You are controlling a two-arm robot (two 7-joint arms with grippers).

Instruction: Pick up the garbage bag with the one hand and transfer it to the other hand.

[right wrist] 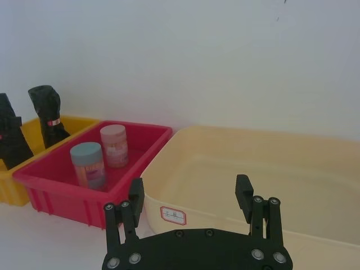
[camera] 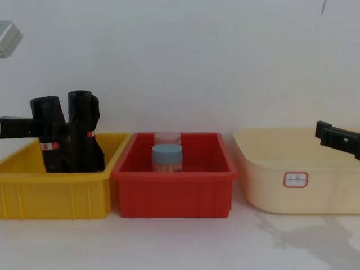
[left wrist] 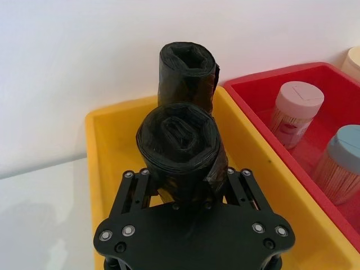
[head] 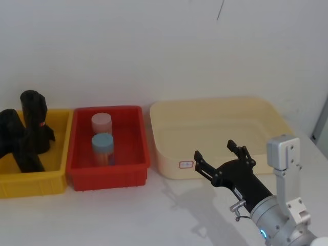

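Grasp made: left hand clenched garbage bag inside yellow bin, seemingly unlifted; right hand was open, well right of bin; handover undone.

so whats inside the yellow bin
Two black rolls stand in the yellow bin: the garbage bag, held by the left gripper, and a second roll behind it. The bin wall hides their lower ends.

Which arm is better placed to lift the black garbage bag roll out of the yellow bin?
Left. The left gripper clasps the black crinkled-plastic garbage bag roll standing in the yellow plastic bin. The right gripper hangs open by the cream plastic tub, across the red plastic bin.
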